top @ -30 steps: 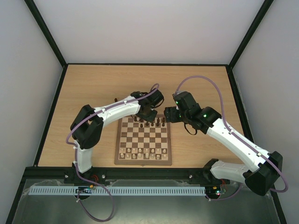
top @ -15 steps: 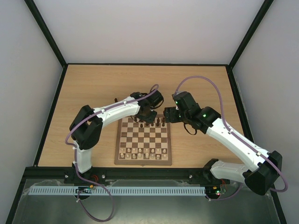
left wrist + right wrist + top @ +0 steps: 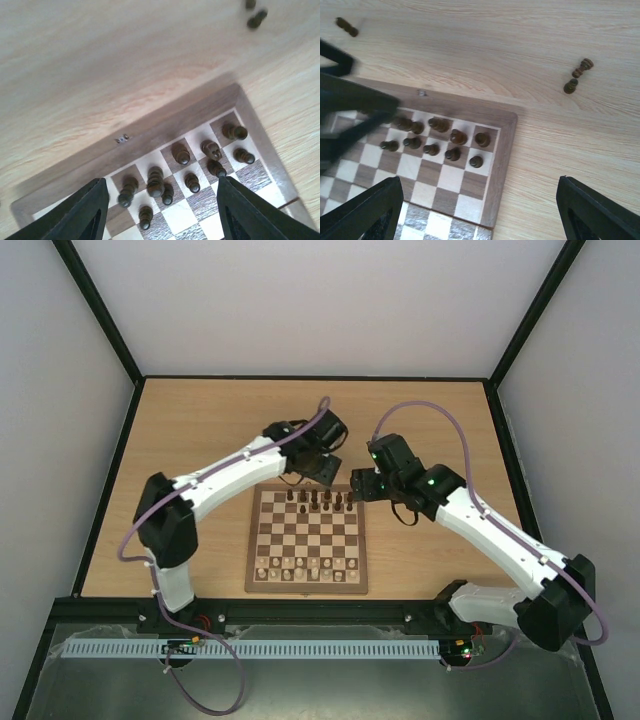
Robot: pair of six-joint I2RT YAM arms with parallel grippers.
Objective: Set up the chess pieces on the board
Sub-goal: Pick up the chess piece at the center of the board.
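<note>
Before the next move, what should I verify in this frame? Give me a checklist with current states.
1. Left gripper open and empty: ok.
2. Right gripper open and empty: ok.
3. All dark chess pieces on the board: not ok. A stray pair and a third stray lie on the table.
4. Placed pieces on correct squares: cannot tell.
5. Stray pair in the right wrist view: ok.

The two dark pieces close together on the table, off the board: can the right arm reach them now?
Probably yes. Both pieces rest on bare table with nothing around them, and the right fingers are open, empty and close by.
</note>
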